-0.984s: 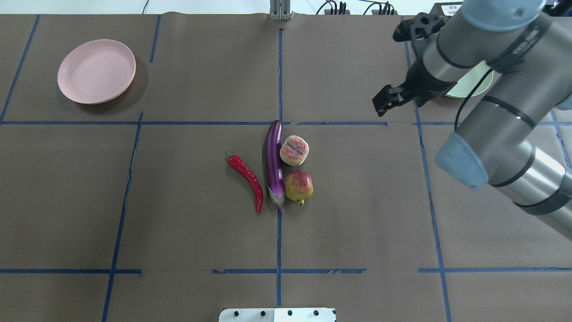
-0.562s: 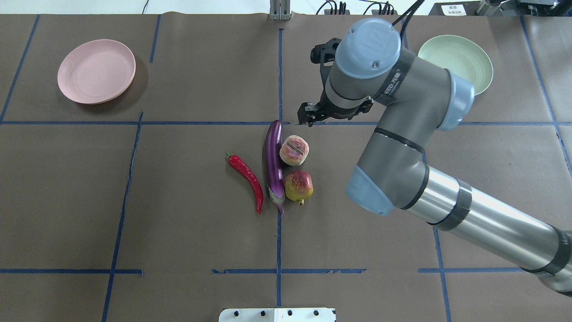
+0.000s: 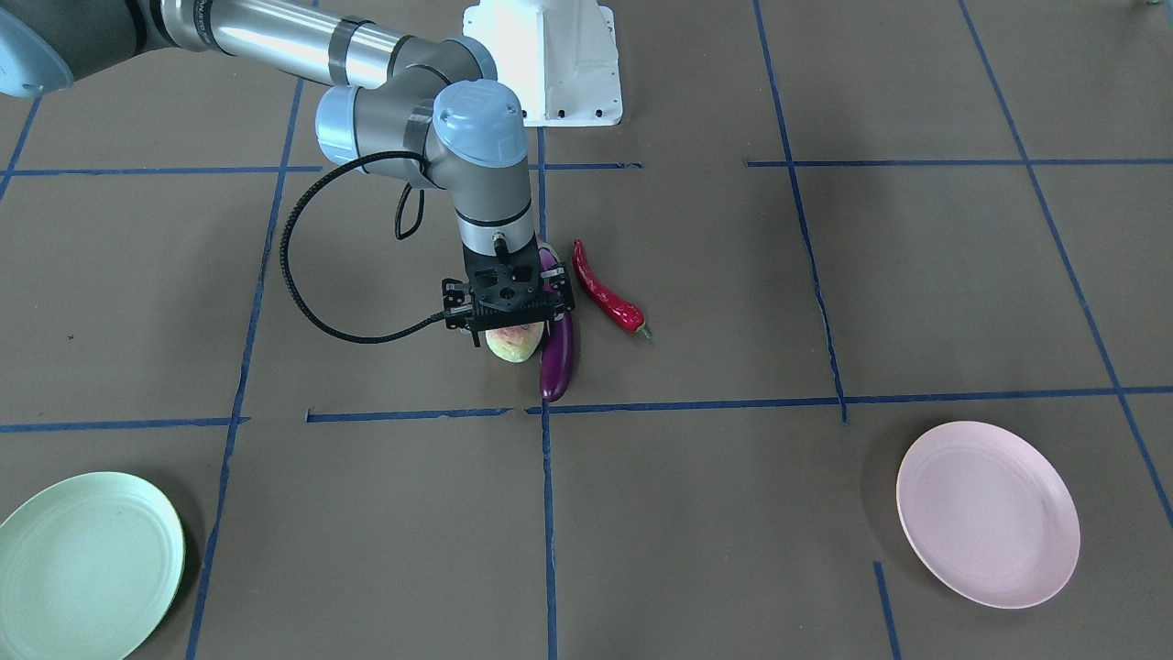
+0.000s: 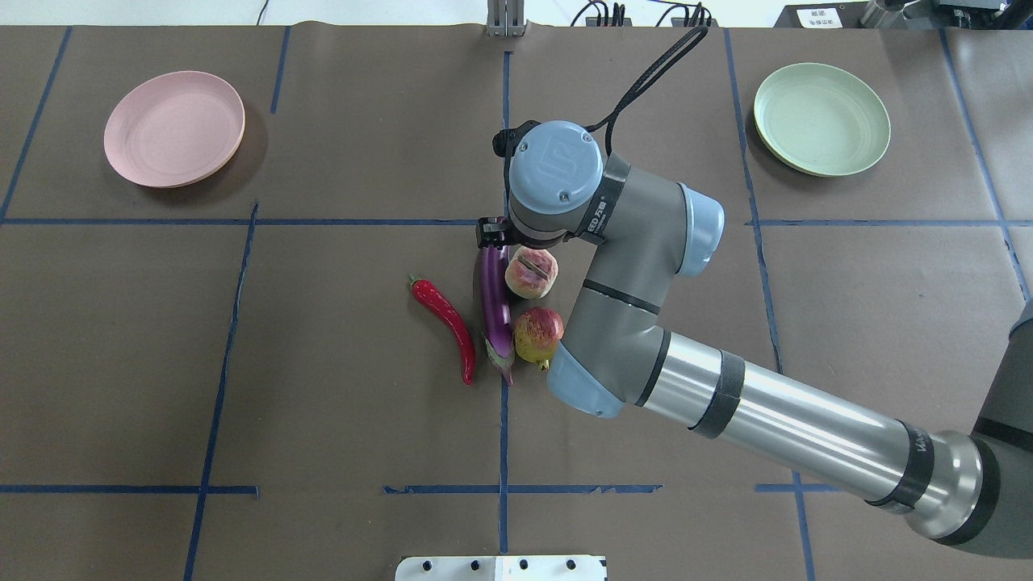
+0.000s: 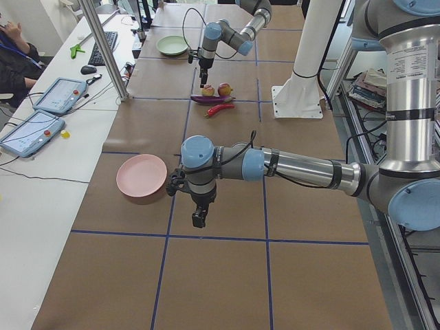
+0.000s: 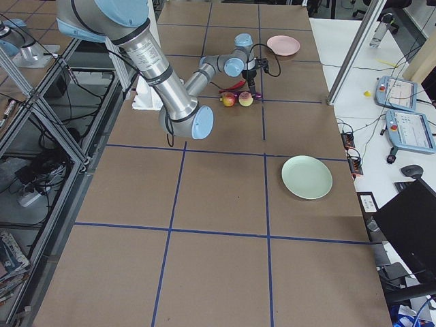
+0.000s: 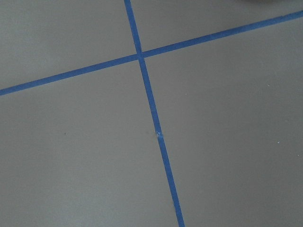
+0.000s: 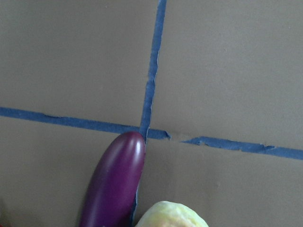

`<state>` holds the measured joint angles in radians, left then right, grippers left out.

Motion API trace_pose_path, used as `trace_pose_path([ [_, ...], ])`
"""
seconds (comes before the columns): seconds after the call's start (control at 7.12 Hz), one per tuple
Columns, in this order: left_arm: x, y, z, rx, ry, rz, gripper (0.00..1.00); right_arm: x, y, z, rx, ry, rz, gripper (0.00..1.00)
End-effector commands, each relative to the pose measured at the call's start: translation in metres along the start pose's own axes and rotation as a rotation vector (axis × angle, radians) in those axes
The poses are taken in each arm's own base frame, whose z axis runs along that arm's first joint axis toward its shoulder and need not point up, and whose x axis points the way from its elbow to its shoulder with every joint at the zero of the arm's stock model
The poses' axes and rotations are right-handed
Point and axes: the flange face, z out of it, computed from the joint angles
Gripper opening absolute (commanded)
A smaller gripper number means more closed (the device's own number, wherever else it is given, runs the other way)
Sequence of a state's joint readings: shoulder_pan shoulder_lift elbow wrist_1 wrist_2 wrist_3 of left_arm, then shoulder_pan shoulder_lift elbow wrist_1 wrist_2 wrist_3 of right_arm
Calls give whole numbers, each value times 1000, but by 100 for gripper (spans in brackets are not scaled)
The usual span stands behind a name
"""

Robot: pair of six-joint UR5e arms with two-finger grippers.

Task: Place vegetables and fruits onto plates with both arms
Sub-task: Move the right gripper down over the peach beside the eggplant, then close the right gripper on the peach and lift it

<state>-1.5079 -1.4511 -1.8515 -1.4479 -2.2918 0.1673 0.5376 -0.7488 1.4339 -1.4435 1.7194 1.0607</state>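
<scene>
**Right gripper down over the peach at mid-table**

Starting big: brown paper table (image 4: 323,403), gridded in blue tape (image 4: 503,444).

Over to the right arm (image 4: 767,420). Enters at the near right corner, runs its silver forearm across toward the centre, bends at the elbow and turns the wrist straight down. Puts the right gripper (image 3: 509,316) pointing at the table, low over the peach (image 3: 513,344) and just beside the far end of the eggplant (image 4: 494,303). The jaws stand wide apart; cannot tell whether touching the fruit: hidden under the wrist from above, out of frame in the wrist view.

Now the left arm (image 5: 295,165). Seen only from the table's left end, stretched out level from the robot's side, wrist bent down. Hangs the left gripper (image 5: 198,218) above bare paper toward the left edge, near the pink plate (image 4: 173,129). Cannot tell the jaws there.

On to the plates: pink toward the far left corner, green plate (image 4: 821,119) toward the far right corner.

Down to the produce, midway between left and right edges. Eggplant along the centre tape line, calyx toward the near edge. Pomegranate (image 4: 538,335) tucked just beside that calyx end on the right-edge side. Peach on the same side, nearer the far edge, against the eggplant. Chili (image 4: 448,323) just beside the eggplant on the left-edge side, green stem toward the far edge.
</scene>
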Motion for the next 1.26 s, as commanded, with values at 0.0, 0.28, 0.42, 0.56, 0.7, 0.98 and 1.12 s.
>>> trace_pose_path([
  [0.0,0,0,1,-2,0,0,100,-5,17,20,-27,24,-21,100],
  [0.28,0,0,1,-2,0,0,100,-4,20,26,-33,35,-29,81],
  [0.42,0,0,1,-2,0,0,100,-4,19,25,-38,36,-27,39],
  [0.56,0,0,1,-3,1,1,100,-3,16,21,-40,39,-23,12],
  [0.7,0,0,1,-3,1,1,100,9,-8,0,-45,18,7,7],
  [0.98,2,-1,3,-7,2,6,100,74,-78,-31,-54,-6,-24,7],
  [1.12,4,-2,5,-11,4,10,100,128,-114,-43,-59,-4,-59,7],
])
